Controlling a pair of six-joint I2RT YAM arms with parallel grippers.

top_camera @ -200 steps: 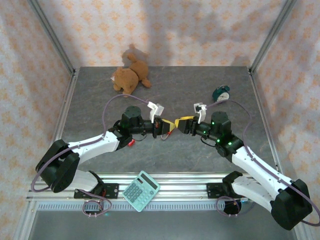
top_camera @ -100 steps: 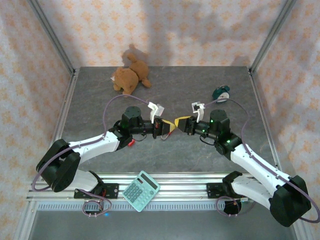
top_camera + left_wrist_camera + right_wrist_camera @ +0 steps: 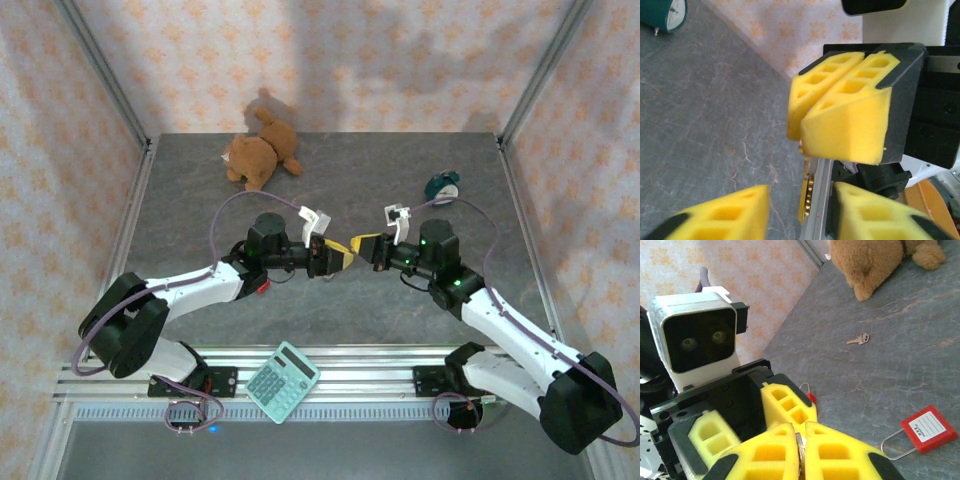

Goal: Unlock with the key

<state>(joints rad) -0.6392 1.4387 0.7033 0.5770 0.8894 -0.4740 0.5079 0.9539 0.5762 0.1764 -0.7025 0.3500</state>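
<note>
- Right end effector (image 3: 362,246): yellow pads pressed together on the key (image 3: 807,190). The toothed brass blade hangs out below the closed pads. In the right wrist view its edge is a thin metal line between them.
- Left end effector (image 3: 337,258): pads spread well apart, nothing held. It faces the right end effector tip to tip, just beside it, above the worktop (image 3: 400,170).
- Padlock (image 3: 923,429): red body, white label up, flat on the worktop. It lies below and off to one side of the right end effector, touching neither end effector, with its wire shackle pointing back toward the pads.
- Second key (image 3: 858,339): loose on the worktop, beyond the padlock as seen from the right end effector.
- Teddy bear (image 3: 262,152): well beyond the left end effector, at the far edge.
- Alarm clock (image 3: 442,186): green, beyond the right end effector.
- Calculator (image 3: 283,381): on the near rail, in front of both end effectors.
</note>
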